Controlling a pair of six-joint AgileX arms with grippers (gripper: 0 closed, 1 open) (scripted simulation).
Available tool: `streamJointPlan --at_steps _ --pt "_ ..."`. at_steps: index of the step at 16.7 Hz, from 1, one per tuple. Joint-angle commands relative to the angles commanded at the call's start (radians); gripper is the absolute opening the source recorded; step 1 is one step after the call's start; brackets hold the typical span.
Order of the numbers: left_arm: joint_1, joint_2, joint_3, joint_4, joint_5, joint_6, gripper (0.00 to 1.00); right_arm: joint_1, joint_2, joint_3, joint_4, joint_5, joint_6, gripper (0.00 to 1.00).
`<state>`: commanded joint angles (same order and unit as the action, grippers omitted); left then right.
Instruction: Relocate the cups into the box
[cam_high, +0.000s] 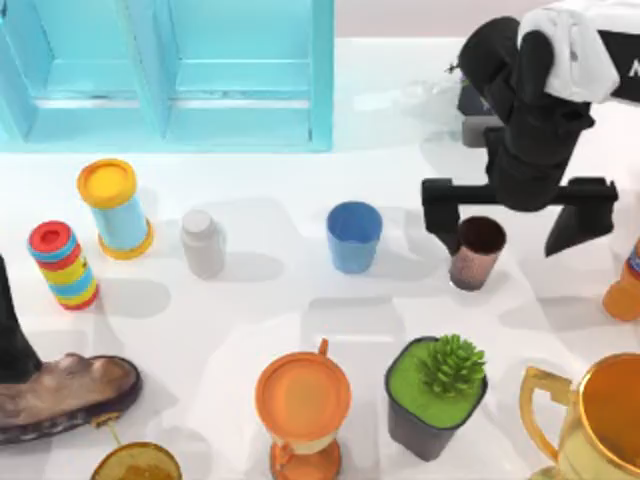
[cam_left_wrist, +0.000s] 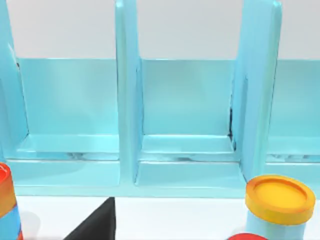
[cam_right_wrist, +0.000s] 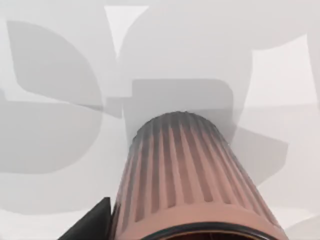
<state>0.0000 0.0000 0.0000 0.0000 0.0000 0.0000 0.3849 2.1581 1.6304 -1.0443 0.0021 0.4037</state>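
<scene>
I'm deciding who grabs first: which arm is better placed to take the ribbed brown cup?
Right. The right gripper hangs open over the ribbed brown cup, fingers wide to either side of it. The left arm sits at the table's far left edge, well away from the cup.

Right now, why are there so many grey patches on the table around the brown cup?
Top view: they are soft shadows; the right gripper hangs open over the brown cup, and the blue cup casts one too. Right wrist view: several pale shadows overlap on the table behind the cup, which hints at more than one light.
</scene>
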Motion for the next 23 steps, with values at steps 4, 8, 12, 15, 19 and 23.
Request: streamJointPlan --at_steps 4,8,12,15,19,23 --pt "0.0 0.0 0.0 0.0 0.0 0.0 1.0 0.0 0.0 0.0 0.0 0.0 0.0 0.77" --pt "0.0 0.0 0.0 0.0 0.0 0.0 1.0 0.0 0.0 0.0 0.0 0.0 0.0 0.47" --pt "0.0 0.0 0.0 0.0 0.0 0.0 1.0 0.0 0.0 0.0 0.0 0.0 0.0 0.17" --pt "0.0 0.0 0.0 0.0 0.0 0.0 1.0 0.0 0.0 0.0 0.0 0.0 0.0 0.0" --pt "0.0 0.0 0.0 0.0 0.0 0.0 1.0 0.0 0.0 0.0 0.0 0.0 0.0 0.0" --pt "0.0 0.0 0.0 0.0 0.0 0.0 1.0 -0.002 -0.003 -0.001 0.0 0.0 0.001 0.0"
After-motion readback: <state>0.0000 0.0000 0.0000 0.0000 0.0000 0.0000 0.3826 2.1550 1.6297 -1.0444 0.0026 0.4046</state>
